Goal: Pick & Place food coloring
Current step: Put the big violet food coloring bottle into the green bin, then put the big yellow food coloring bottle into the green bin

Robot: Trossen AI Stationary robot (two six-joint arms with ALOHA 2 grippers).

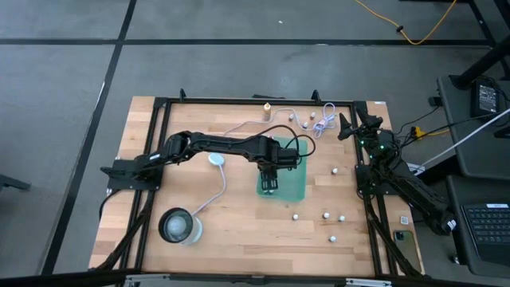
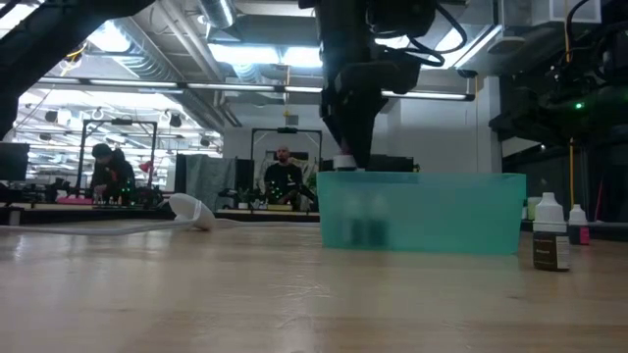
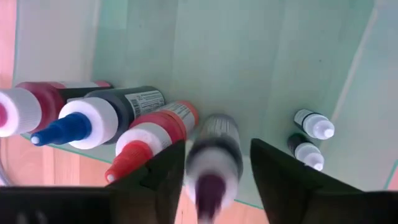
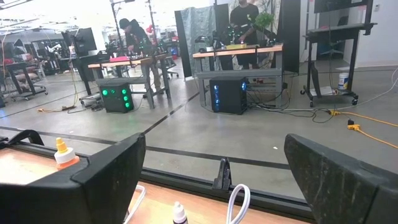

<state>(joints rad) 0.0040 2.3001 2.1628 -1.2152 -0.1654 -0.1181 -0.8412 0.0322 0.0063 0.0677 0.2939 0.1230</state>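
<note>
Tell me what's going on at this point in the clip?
The left gripper is over the green bin, with a food coloring bottle between its fingers. Several bottles already lie in the bin, including a blue-tipped bottle. More small bottles are still scattered on the table. The right gripper waits open at the table's far right edge.
</note>
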